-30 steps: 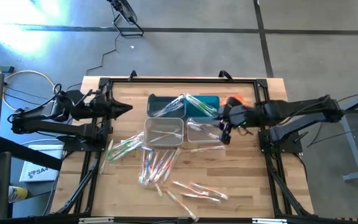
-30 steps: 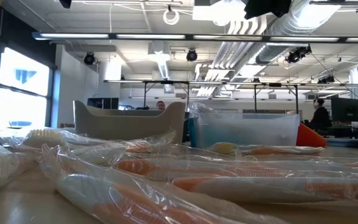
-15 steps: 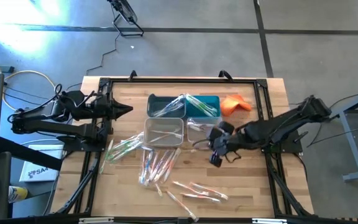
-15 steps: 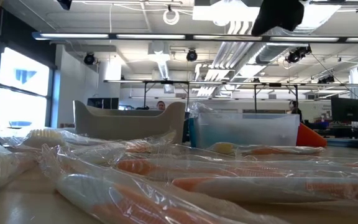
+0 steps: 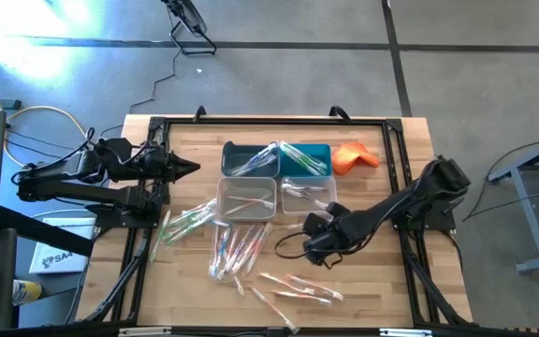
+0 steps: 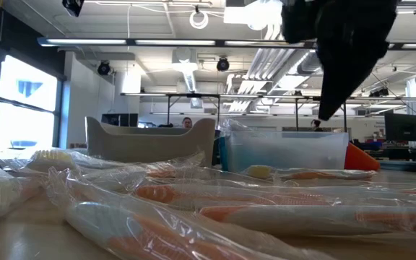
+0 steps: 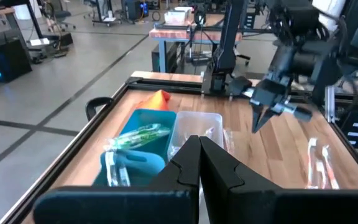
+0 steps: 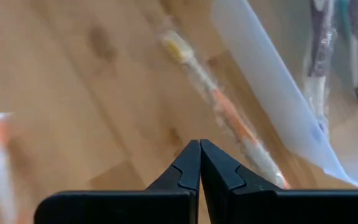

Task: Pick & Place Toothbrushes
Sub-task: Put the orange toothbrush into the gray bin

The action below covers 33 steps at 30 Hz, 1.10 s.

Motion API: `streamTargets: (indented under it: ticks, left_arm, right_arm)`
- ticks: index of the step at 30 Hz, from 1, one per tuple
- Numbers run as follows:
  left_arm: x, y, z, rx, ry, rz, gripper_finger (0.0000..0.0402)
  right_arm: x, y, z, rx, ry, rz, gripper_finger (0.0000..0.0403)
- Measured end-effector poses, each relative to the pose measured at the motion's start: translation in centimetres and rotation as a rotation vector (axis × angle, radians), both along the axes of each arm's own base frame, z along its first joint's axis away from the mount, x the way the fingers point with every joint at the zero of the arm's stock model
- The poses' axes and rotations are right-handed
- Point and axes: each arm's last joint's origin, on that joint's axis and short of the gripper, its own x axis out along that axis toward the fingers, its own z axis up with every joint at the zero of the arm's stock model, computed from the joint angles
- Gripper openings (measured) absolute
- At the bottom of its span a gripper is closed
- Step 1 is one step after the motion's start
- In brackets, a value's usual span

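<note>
high and wrist views, sorting of wrapped toothbrushes [image 5: 237, 248] from loose heaps at lower centre of the tabletop into small bins [image 5: 247, 196] at upper centre. right gripper [image 5: 313, 245] just below and right of the clear bins, fingers pressed together with nothing between them, poised above a single orange-handled toothbrush [image 8: 219, 109] lying on bare wood just beside the wall of a clear bin [image 8: 272, 93]. left gripper [image 5: 193, 168] parked at the left edge of the table, likewise clenched on nothing. judged as the approach to the next pick: best done by parting the fingers first, turning the wrist so the pads cross the handle rather than run along it, descending on the handle's middle and well away from the bin wall, then closing on one wrapper only. more brushes in the teal bins [image 5: 302, 159]; an orange cloth [image 5: 352, 156] at upper right. not resolvable: height of the right fingertips above the wood; count of brushes within each heap, wrappers overlapping; handle colours inside the clear bins. low view blocked in its lower part by near wrappers [image 6: 193, 209], a dark arm mass at its upper right.
</note>
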Motion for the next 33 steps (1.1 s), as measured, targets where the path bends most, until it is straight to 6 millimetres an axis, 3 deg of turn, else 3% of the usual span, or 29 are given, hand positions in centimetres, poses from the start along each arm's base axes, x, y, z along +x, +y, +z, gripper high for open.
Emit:
streamTargets:
  ticks: [11, 18, 28, 33]
  left_arm:
    - [0.0, 0.0, -0.1, 0.002, 0.012, 0.0, 0.0]
    - [0.0, 0.0, -0.2, -0.001, 0.019, 0.0, 0.0]
    - [0.0, 0.0, -0.2, -0.002, 0.018, 0.001, 0.0]
    - [0.0, 0.0, -0.2, -0.002, 0.018, 0.001, 0.0]
  right_arm:
    - [1.4, -0.6, -3.8, -0.174, 0.031, -0.1, 0.0003]
    - [1.9, -1.0, -4.9, -0.23, 0.024, -0.129, 0.0003]
    - [1.0, -2.3, -7.8, -0.196, -0.012, -0.186, 0.0003]
    - [0.8, -2.2, -8.2, -0.154, 0.002, -0.191, 0.0003]
